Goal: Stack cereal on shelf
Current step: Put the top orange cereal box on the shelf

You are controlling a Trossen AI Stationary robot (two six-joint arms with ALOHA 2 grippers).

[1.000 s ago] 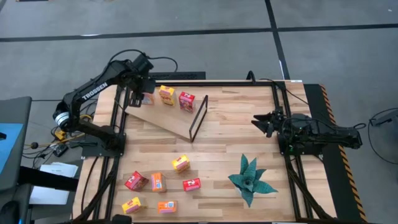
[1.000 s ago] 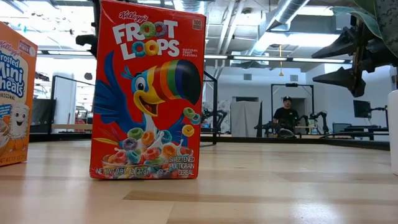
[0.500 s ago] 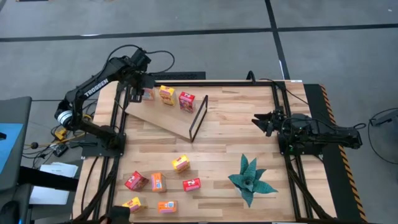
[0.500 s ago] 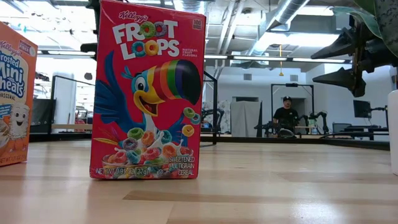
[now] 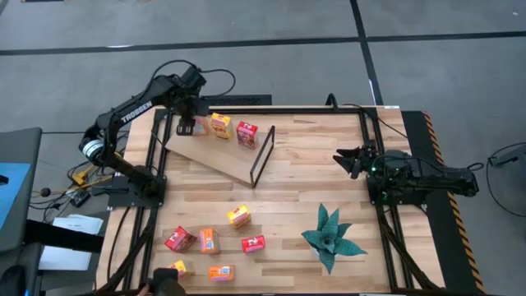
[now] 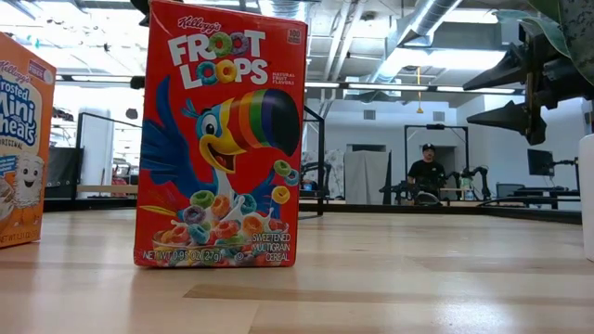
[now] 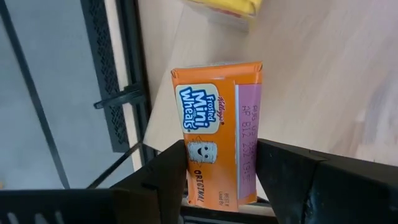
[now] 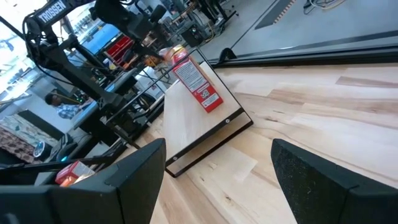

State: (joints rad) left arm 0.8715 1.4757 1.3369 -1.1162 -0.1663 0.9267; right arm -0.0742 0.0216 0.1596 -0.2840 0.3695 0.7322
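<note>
Left gripper sits at the far-left corner of the shelf, fingers on both sides of an orange Mini-Wheats box. They actually clamp it. The box rests on the shelf board near its edge.

2 more cereal boxes stand on the shelf just beside it: a yellow box and a red box, the red one nearer the black frame.

Right gripper is parked at the right side of the tabletop, jaws wide apart, holding nothing.

6 loose boxes are scattered at the near-left of the tabletop. A Froot Loops box stands upright close to the low camera. A green plant sits near right.
</note>
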